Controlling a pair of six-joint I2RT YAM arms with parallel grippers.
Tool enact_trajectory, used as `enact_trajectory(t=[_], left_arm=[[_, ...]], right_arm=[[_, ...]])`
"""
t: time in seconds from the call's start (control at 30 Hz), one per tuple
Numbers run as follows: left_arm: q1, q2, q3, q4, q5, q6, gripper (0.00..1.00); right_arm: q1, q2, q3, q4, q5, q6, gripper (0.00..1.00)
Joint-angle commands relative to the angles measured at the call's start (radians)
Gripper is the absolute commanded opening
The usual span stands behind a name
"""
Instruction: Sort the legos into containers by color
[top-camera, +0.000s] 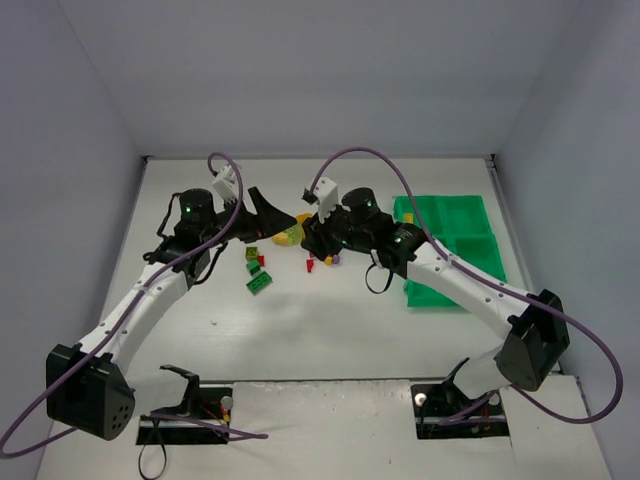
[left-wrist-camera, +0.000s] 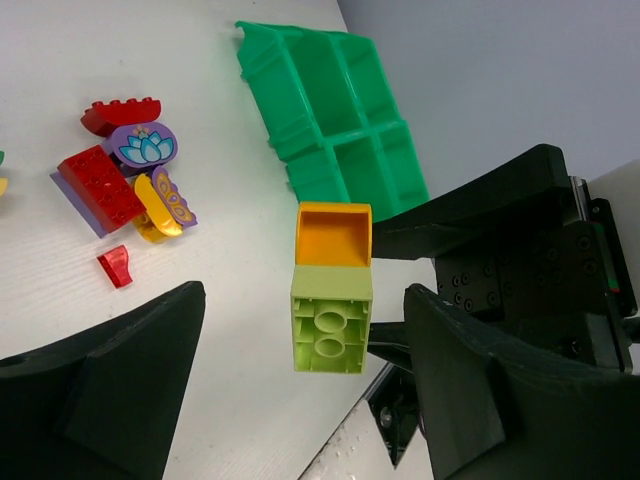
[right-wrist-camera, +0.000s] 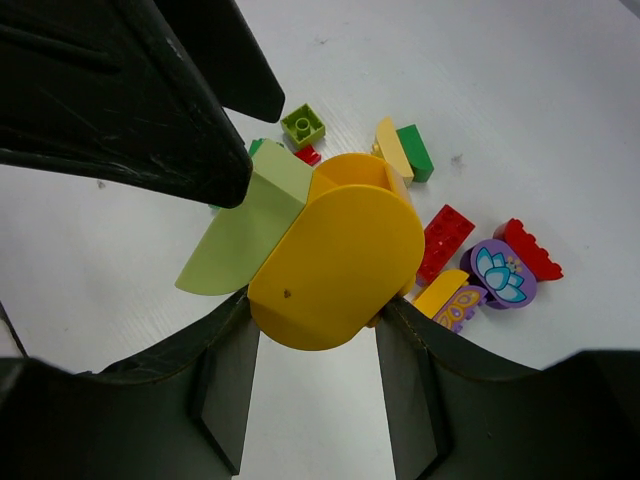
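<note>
Plastic, hard, light and glossy: a rounded yellow brick (right-wrist-camera: 335, 265) stuck to a square lime-green brick (left-wrist-camera: 331, 325) hangs above the white table (left-wrist-camera: 240, 260), pinched in the right gripper (right-wrist-camera: 312, 305). The left gripper (left-wrist-camera: 303, 300) gapes around the lime block's flat sides, probably the surest hold. Below lie loose red and purple bricks (left-wrist-camera: 100, 185); the green plastic tray (top-camera: 470, 212) stands rightward, partly beneath the right arm.
</note>
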Motion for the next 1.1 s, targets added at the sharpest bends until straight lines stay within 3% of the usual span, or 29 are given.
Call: enact_trajectory(t=[0.0,0.53,0.77,0.8,0.9,1.07], left_arm=[[-0.003,-0.012,0.040,0.066,0.041,0.048,0.74],[-0.044,0.011,0.011,0.058,0.048,0.073,0.59],[-0.044,0.029,0.025,0.042,0.053,0.075,0.28],[-0.046,0.031,0.031,0.041,0.055,0.078,0.19],[-0.046,0.037,0.034,0.040,0.064,0.078,0.04],[-0.043,0.025,0.039,0.012,0.064,0.099,0.00]], right_arm=[[-0.007,-0.004,0.053,0.036,-0.035,0.014,0.00],[-0.010,0.019,0.072,0.033,-0.038,0.020,0.00],[-0.015,0.017,0.070,0.033,-0.033,0.022,0.00],[-0.015,0.017,0.070,0.033,-0.033,0.022,0.00],[-0.023,0.016,0.063,0.033,-0.022,0.019,0.00],[-0.041,0.007,0.032,0.033,-0.002,0.008,0.00]])
